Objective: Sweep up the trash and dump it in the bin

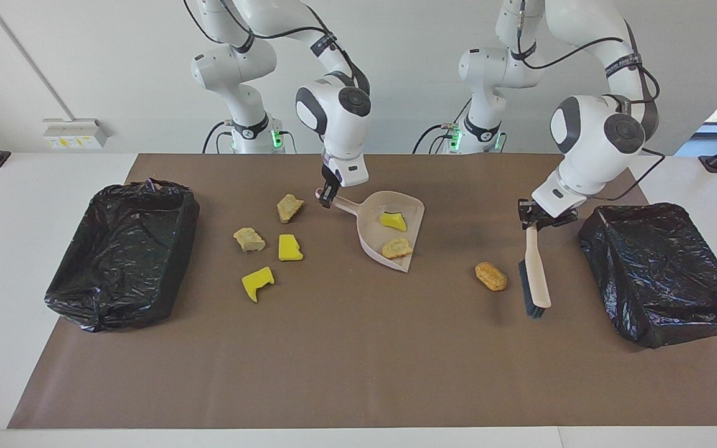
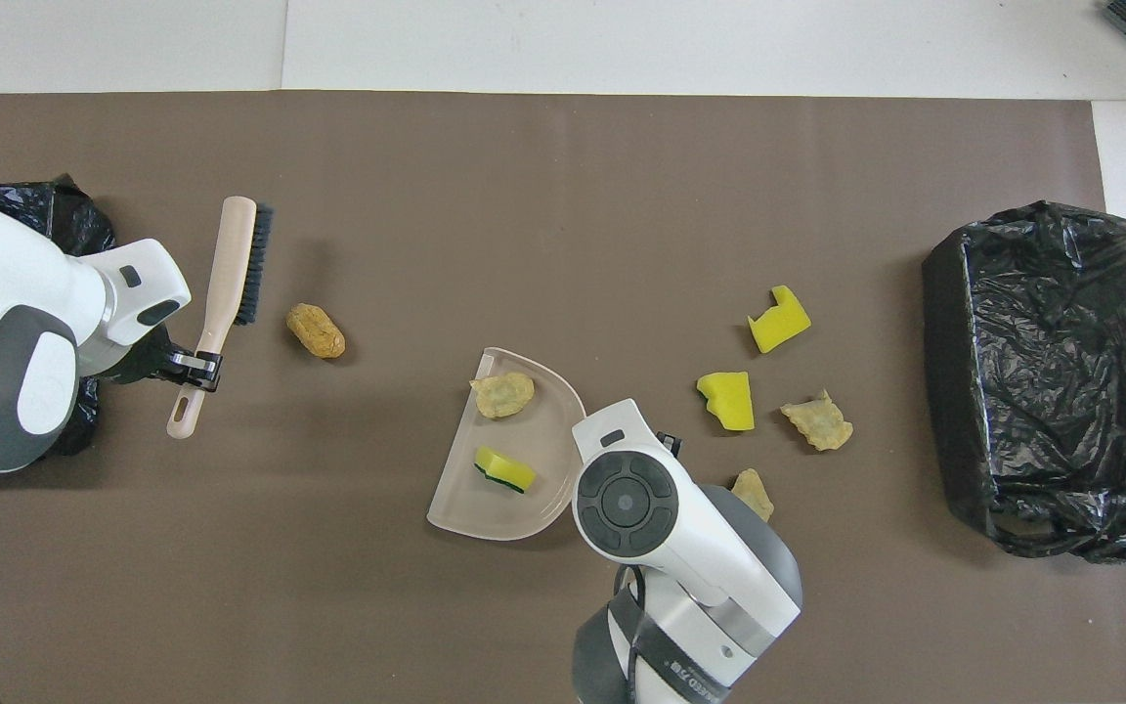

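Left gripper [image 1: 547, 219]: clamped on the brush [image 1: 536, 279] near the handle's top end, close to the bin at the left arm's end [image 1: 663, 267]; bristles point down at the mat [image 1: 358, 361], on the side of the orange-brown oval [image 1: 491, 275] away from the dustpan.

Right gripper [image 1: 327, 194]: closed on the handle of the dustpan [image 1: 389, 233], holding it on the mat mid-table with its open lip turned toward the oval.

Step in hand, as judged: bringing the brush down just past the oval, ready to drag it to the pan.

Doing it well: lower the bristles to the mat before pulling; keep the stroke straight toward the lip; expect the rounded oval to roll off line, so go slowly; keep the pan flat and pressed down so the scrap rides in, not under.

Risk: a fast stroke could knock out the two scraps already in the pan.

Trash count: seven in all.
- In the dustpan: two, one yellow sponge bit [image 1: 393, 221] and one beige chunk [image 1: 397, 248].
- Loose toward the right arm's end: four, two yellow bits [image 1: 289, 247] [image 1: 257, 283] and two beige chunks [image 1: 289, 207] [image 1: 249, 239].
- Loose toward the left arm's end: the oval alone.

Bins: two, black-lined, one at each end of the table; the other [image 1: 123, 255] lies near the four loose scraps.

Tools: one brush, one dustpan.
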